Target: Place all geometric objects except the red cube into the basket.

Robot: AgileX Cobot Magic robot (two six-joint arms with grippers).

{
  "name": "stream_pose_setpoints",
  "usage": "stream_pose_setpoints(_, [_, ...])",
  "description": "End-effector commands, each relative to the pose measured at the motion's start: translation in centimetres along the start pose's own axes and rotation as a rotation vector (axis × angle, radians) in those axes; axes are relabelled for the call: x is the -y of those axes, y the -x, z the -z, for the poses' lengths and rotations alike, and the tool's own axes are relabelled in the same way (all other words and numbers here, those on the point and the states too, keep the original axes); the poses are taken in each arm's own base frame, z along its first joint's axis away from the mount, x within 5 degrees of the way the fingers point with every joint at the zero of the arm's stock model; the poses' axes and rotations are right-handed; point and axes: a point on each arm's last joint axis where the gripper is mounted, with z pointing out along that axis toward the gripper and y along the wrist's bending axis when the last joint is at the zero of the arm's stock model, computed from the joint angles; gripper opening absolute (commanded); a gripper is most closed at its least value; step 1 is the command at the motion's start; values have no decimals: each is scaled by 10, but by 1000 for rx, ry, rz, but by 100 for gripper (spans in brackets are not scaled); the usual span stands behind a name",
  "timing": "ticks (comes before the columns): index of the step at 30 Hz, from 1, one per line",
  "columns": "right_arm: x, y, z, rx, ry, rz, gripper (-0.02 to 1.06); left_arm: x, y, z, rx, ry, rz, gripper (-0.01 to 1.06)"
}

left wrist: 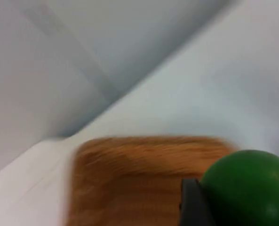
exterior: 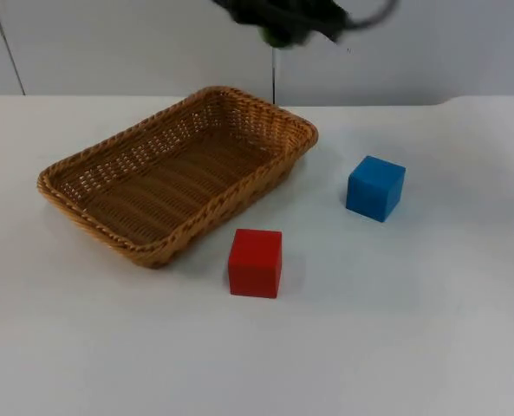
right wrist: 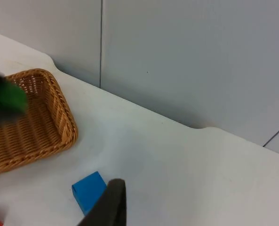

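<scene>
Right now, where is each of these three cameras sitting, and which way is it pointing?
Top view: fixed, looking down and forward at basket, red cube, blue cube; left gripper blurred above.
Left wrist view: looks along a fingertip holding the green ball over the basket.
Right wrist view: waiting right arm's fingertip; shares basket and blue cube.

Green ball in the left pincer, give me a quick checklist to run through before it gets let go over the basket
1. Green ball held in left pincer: ok, a black fingertip lies against it.
2. Left pincer over the basket: cannot tell; the top view puts it near the far rim, the left wrist view shows wicker just ahead.
3. Basket interior free: ok, nothing lies in it.
4. Red cube left out: ok, on the table in front of the basket.
5. Blue cube in the basket: not ok, on the table to its right.
6. Right pincer out of the way: ok, waiting above the blue cube's side.
</scene>
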Motion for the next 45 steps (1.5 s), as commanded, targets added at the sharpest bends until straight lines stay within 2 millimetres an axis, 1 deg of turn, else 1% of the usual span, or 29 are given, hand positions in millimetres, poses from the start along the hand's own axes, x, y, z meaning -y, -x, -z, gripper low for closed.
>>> stream_pose_setpoints(1, [2, 3, 5, 23, -12, 2, 104, -35, -11, -3, -40, 50, 128, 0])
stream_pose_setpoints(2, [2, 3, 5, 23, -12, 2, 104, -45, -16, -6, -54, 48, 197, 0])
stream_pose_setpoints(3, [2, 3, 5, 23, -12, 2, 104, -45, -16, -6, -54, 48, 197, 0])
stream_pose_setpoints(4, [2, 3, 5, 25, -12, 2, 104, -52, -19, -8, -61, 49, 231, 0])
stream_pose_setpoints(5, [2, 3, 5, 25, -12, 2, 104, -67, -27, -13, -79, 53, 309, 0])
stream_pose_setpoints(7, [2, 3, 5, 25, -12, 2, 104, -76, -39, -24, -117, 59, 350, 0])
stream_pose_setpoints(8, [2, 3, 5, 25, -12, 2, 104, -76, -39, -24, -117, 59, 350, 0])
stream_pose_setpoints(9, [2, 3, 5, 25, -12, 2, 104, -77, -47, -31, -152, 61, 354, 0])
stream_pose_setpoints(12, [2, 3, 5, 25, -12, 2, 104, -71, -71, -54, -280, 53, 347, 0])
stream_pose_setpoints(13, [2, 3, 5, 25, -12, 2, 104, -71, -71, -54, -280, 53, 347, 0])
stream_pose_setpoints(14, [2, 3, 5, 25, -12, 2, 104, -67, -78, -61, -315, 44, 342, 0])
stream_pose_setpoints(17, [2, 3, 5, 25, -12, 2, 104, -50, -90, -76, -365, 13, 297, 0])
stream_pose_setpoints(21, [2, 2, 5, 20, -11, 0, 104, -47, -96, -81, -353, 9, 283, 0])
stream_pose_setpoints(28, [2, 2, 5, 20, -11, 0, 104, -44, -105, -87, -401, 4, 273, 0])
stream_pose_setpoints(29, [2, 3, 5, 24, -12, 0, 104, -40, -108, -89, -423, 2, 254, 1])
stream_pose_setpoints(30, [2, 3, 5, 24, -12, 0, 104, -38, -110, -90, -438, 0, 246, 5])
stream_pose_setpoints(31, [2, 3, 5, 24, -12, 0, 104, -38, -110, -90, -438, 0, 246, 5])
stream_pose_setpoints(33, [2, 3, 5, 24, -12, 0, 104, -33, -111, -91, -451, -2, 224, 23])
stream_pose_setpoints(34, [2, 3, 5, 24, -12, 0, 104, -29, -110, -91, -451, -5, 212, 39])
stream_pose_setpoints(35, [2, 3, 5, 24, -12, 0, 104, -27, -109, -91, -443, -8, 208, 60])
stream_pose_setpoints(36, [2, 3, 5, 24, -12, 0, 104, -27, -109, -91, -443, -8, 208, 60])
stream_pose_setpoints(37, [2, 3, 5, 22, -12, 0, 104, -25, -107, -91, -436, -11, 204, 92])
stream_pose_setpoints(38, [2, 2, 5, 21, -11, 0, 104, -25, -107, -91, -435, -10, 204, 104])
stream_pose_setpoints(41, [2, 2, 5, 14, -10, 0, 104, -26, -105, -89, -436, -8, 202, 104])
stream_pose_setpoints(42, [2, 1, 5, 11, -9, 0, 104, -28, -101, -85, -422, -3, 193, 104])
stream_pose_setpoints(43, [2, 1, 5, 11, -9, 0, 104, -30, -93, -78, -397, 4, 187, 104])
stream_pose_setpoints(45, [2, 1, 5, 11, -9, 0, 104, -38, -71, -57, -303, 25, 165, 104])
